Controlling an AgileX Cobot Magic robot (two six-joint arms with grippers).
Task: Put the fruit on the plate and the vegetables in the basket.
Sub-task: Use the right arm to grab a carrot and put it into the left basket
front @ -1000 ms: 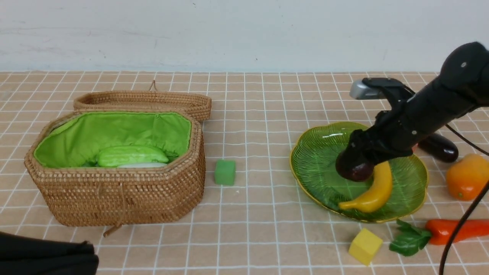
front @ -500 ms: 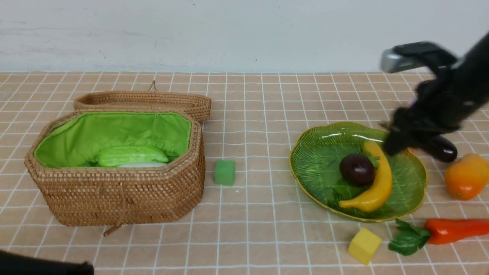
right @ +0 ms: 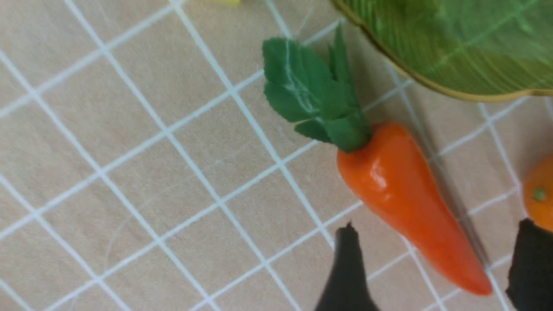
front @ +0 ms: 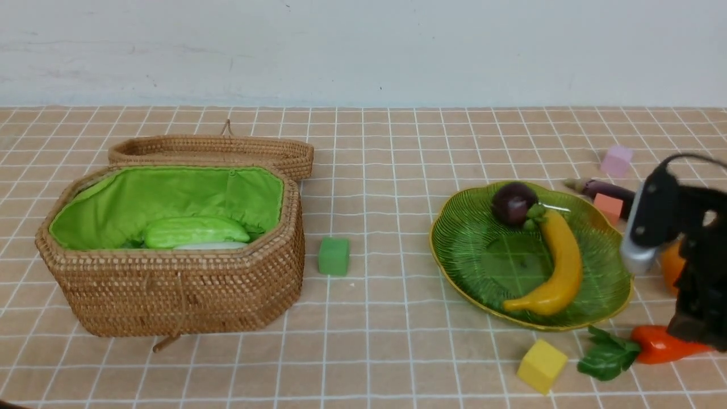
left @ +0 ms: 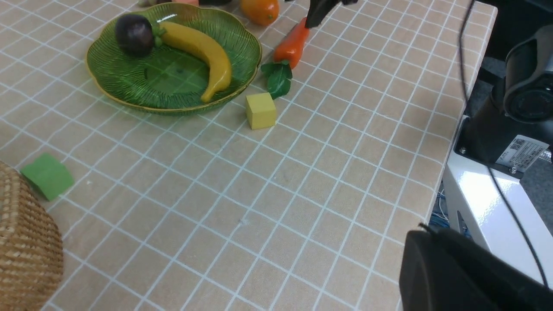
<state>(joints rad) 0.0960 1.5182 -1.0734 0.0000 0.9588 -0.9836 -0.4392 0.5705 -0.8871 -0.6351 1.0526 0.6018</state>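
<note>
1. The right pincer (right: 436, 272) hangs low over the table, its two dark fingers (right: 345, 272) spread wide and holding nothing.
2. The carrot (right: 402, 194) lies flat on the table. Its thin end is between those fingers and its leaves point away from the pincer. I cannot tell whether either finger touches it.
3. The orange fruit (right: 540, 194) sits on the table just beside the pincer's far finger.
4. The plate (front: 483, 267) is near the pincer, to its left. The banana (front: 559, 267) and the mangosteen (front: 513, 203) lie on it, touching each other.
5. The eggplant (front: 602, 190) lies on the table beyond the pincer, behind the plate's far rim.
6. The basket (front: 170, 295) stands open, well apart to the pincer's left, with the gourd (front: 193, 231) inside.
7. Only a dark edge of the left pincer (left: 453, 272) shows, but its fingers are pressed together.
</note>
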